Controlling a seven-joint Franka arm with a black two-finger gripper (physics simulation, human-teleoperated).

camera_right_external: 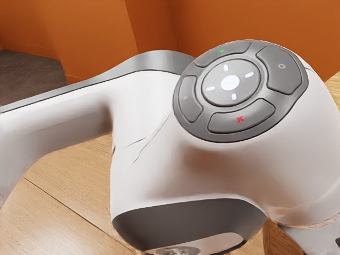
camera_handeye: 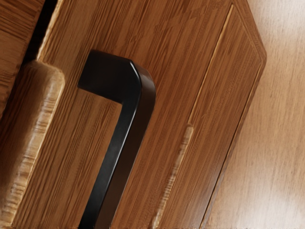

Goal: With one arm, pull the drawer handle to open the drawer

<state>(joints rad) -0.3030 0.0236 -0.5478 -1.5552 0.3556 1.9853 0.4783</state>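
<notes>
A black bar handle [camera_handeye: 119,143] stands off a brown wooden drawer front [camera_handeye: 190,71] in the wrist view, close under my hand. It bends at one end where it meets the wood, and the other end runs out of the picture. A dark gap [camera_handeye: 40,28] runs along one edge of the drawer front. In the exterior view the arm's white body [camera_right_external: 175,175] with its grey button pad [camera_right_external: 234,87] is very close to the camera and covers the hand and the drawer.
Pale wooden floor [camera_handeye: 271,157] lies beside the cabinet in the wrist view. Orange walls [camera_right_external: 79,32] stand behind the arm, with a light wooden surface [camera_right_external: 48,212] beneath it in the exterior view.
</notes>
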